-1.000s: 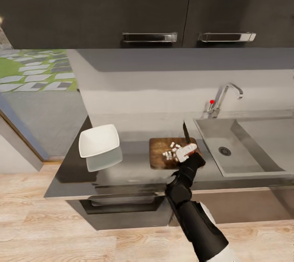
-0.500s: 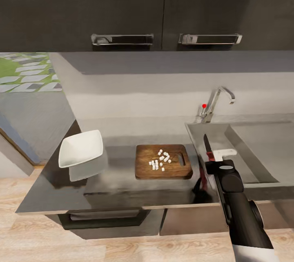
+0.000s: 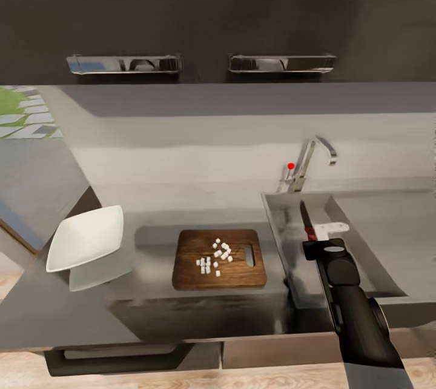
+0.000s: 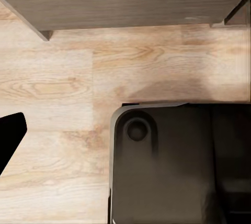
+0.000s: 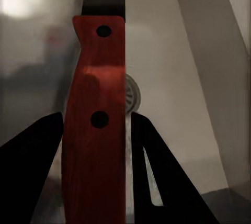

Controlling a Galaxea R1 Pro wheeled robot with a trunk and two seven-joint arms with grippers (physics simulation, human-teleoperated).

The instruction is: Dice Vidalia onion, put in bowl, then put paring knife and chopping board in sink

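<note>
1 bowl (image 3: 85, 237), 1 chopping board (image 3: 188, 268), 1 paring knife (image 3: 307, 219)

White diced onion (image 3: 215, 257) heaped on the chopping board (image 3: 219, 259); paring knife (image 3: 307, 222) over the sink (image 3: 363, 243).

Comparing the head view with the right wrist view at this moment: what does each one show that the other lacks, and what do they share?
Head view alone: the chopping board with white diced onion still on it, the empty bowl on the countertop, the tap and cabinet handles.

Right wrist view alone: two dark rivets on the handle and the round drain behind it.

Shared: the paring knife gripped in the right tool, over the sink.
</note>
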